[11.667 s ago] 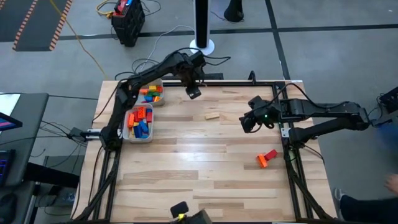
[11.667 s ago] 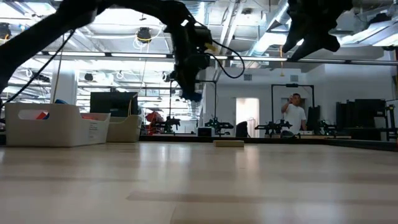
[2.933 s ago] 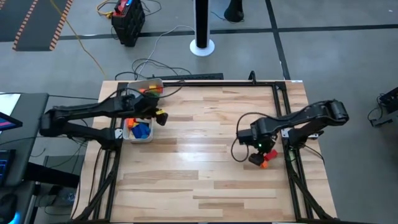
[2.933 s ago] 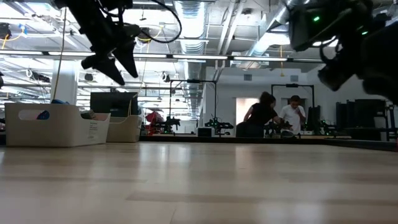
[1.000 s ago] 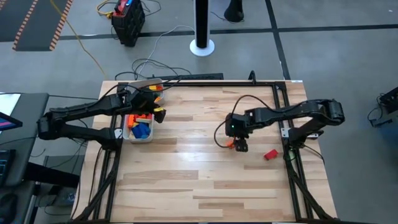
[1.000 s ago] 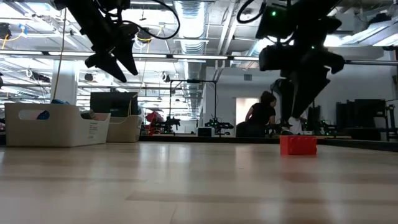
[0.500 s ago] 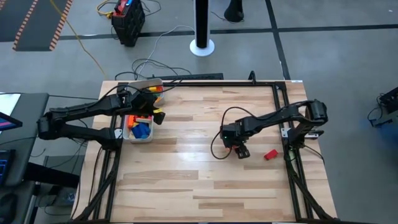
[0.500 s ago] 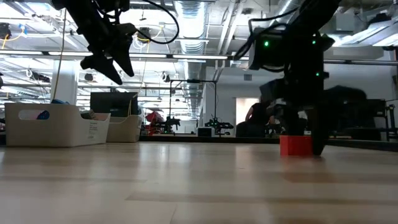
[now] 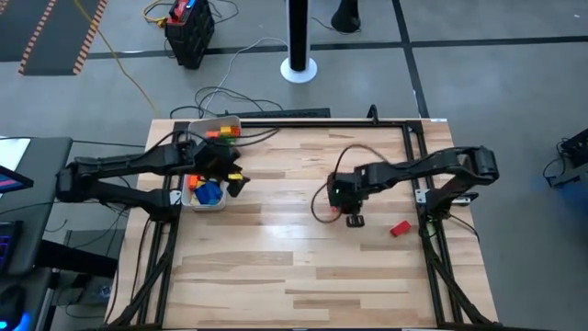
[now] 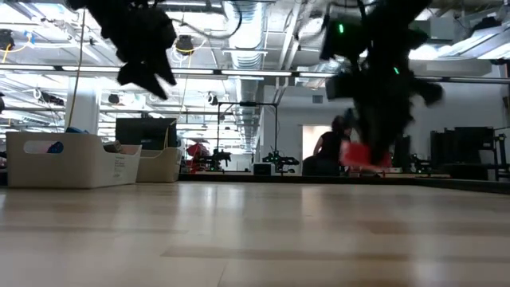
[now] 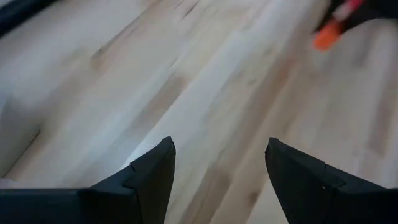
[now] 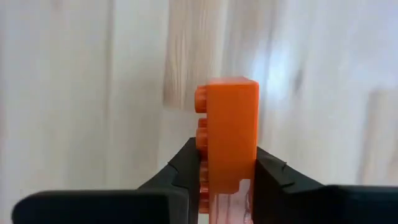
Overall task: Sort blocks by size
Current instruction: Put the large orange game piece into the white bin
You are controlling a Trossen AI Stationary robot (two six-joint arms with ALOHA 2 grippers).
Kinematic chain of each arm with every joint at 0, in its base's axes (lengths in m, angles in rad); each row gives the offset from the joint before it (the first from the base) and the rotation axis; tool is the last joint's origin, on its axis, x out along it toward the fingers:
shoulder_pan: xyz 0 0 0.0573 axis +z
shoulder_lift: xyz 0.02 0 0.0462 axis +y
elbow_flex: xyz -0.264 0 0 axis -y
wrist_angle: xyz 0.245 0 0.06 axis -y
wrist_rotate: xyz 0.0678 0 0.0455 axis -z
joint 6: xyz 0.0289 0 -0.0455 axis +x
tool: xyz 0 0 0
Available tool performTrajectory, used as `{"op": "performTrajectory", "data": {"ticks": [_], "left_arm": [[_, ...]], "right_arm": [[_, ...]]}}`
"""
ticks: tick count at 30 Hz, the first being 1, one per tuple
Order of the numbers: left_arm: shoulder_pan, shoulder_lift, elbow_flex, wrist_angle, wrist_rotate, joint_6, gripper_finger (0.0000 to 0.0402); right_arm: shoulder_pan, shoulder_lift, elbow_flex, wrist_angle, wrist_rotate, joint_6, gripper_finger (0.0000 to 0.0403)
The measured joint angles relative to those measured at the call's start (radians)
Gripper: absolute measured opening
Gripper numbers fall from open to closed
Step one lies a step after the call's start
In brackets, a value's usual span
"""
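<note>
While the right claw [image 12: 227, 171] is clamped on an orange block [image 12: 227, 130] above the middle of the tabletop [image 9: 294, 267], a red block [image 9: 399, 228] lies on the wood near the tabletop's right edge, apart from that claw. The left claw [image 9: 235, 179] hangs just beside the nearer white tray [image 9: 188, 199], its fingers [image 11: 149, 177] spread with nothing between them. That tray holds blue and orange blocks [image 9: 208, 192]; a second tray [image 9: 218, 124] sits just behind it.
</note>
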Motion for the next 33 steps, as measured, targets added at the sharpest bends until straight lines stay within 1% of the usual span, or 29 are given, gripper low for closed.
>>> {"op": "performTrajectory", "data": {"ticks": [3, 6, 9, 11, 16, 19, 23, 27, 33], "left_arm": [[-0.063, 0.020, 0.000, 0.134, -0.001, 0.032, 0.0237], [-0.132, 0.068, 0.000, 0.273, -0.017, 0.093, 0.0237], [-0.186, 0.134, 0.000, 0.405, -0.054, 0.137, 0.0237], [-0.208, 0.180, 0.000, 0.495, -0.059, 0.147, 0.0237], [-0.246, 0.249, 0.000, 0.681, -0.064, 0.133, 0.0237], [-0.261, 0.271, 0.000, 0.746, -0.113, 0.136, 0.0237], [-0.276, 0.296, 0.000, 0.819, -0.174, 0.185, 0.0237], [-0.291, 0.346, 0.000, 0.894, -0.181, 0.218, 0.0237], [-0.295, 0.409, 0.000, 1.014, -0.182, 0.213, 0.0237]], "right_arm": [[-0.009, -0.053, 0.039, 0.046, -0.023, 0.021, 0.0112], [-0.009, -0.074, 0.102, 0.133, -0.031, 0.036, 0.0112], [-0.010, -0.057, 0.156, 0.214, -0.031, 0.064, 0.0112], [-0.010, -0.042, 0.181, 0.270, -0.031, 0.096, 0.0112], [-0.010, -0.031, 0.211, 0.316, -0.031, 0.139, 0.0112], [-0.009, -0.031, 0.212, 0.330, -0.031, 0.141, 0.0112], [0.003, -0.031, 0.212, 0.333, -0.031, 0.142, 0.0112], [0.006, -0.031, 0.212, 0.368, -0.032, 0.154, 0.0112], [0.006, -0.033, 0.212, 0.393, -0.034, 0.170, 0.0112]]}}
